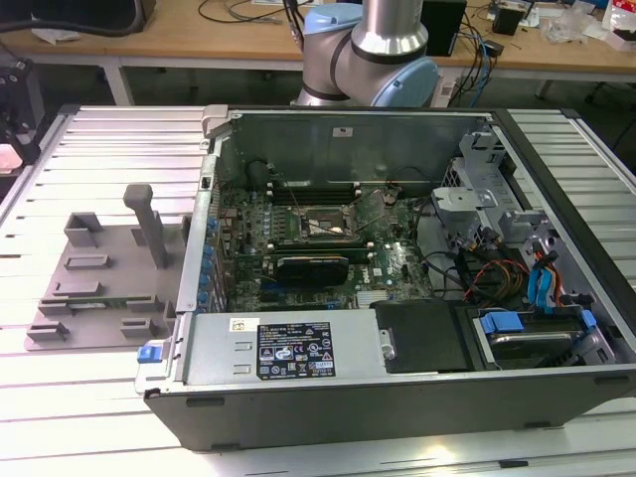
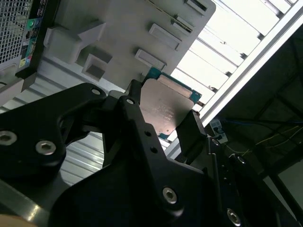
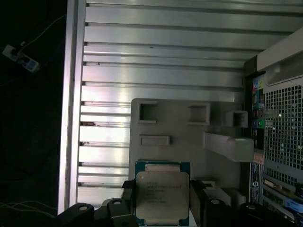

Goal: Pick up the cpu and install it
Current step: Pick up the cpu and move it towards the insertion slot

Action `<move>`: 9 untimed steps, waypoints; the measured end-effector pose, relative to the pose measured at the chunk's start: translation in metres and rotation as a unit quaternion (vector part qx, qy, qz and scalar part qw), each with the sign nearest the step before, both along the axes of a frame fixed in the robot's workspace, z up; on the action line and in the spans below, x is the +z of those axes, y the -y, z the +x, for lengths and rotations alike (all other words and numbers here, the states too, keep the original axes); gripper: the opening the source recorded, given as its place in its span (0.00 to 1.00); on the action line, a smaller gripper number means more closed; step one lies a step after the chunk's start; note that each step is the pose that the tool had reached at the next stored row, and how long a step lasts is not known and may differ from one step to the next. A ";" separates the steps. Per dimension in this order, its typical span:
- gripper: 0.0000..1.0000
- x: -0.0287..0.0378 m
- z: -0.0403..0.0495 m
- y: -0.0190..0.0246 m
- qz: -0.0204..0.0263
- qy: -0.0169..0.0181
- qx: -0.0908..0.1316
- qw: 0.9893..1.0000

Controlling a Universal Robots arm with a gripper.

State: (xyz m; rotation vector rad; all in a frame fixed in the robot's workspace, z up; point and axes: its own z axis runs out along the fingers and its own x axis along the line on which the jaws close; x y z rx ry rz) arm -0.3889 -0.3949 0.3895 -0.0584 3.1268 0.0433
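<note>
1. My pincer [image 3: 162, 190] is clamped on the cpu [image 3: 162, 201], with a finger on each of two opposite edges in both wrist views.
2. The cpu hangs clear above the grey fixture plate [image 3: 180, 125], with its metal top towards my cameras.
3. The fixture plate lies on the slatted surface [image 3: 161, 52], beside the open computer case [image 1: 328, 139].

Silver arm [image 1: 393, 40], pale-blue caps [image 1: 326, 22], black screw-studded tool [image 2: 165, 106]

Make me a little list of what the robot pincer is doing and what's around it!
cpu: silver square, gripped on two sides
pincer: shut on the cpu
grey fixture plate: beneath the cpu, lying on the slatted table
computer case: open on top, right beside the plate
</note>
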 end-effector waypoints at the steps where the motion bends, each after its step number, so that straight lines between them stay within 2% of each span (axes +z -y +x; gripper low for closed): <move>1: 0.55 0.0013 0.0000 -0.0001 0.000 0.000 0.000 1.000; 6: 0.55 0.0173 0.0000 -0.0009 0.000 0.000 0.000 1.000; 9: 0.55 0.0205 0.0000 -0.0011 0.000 0.000 0.000 1.000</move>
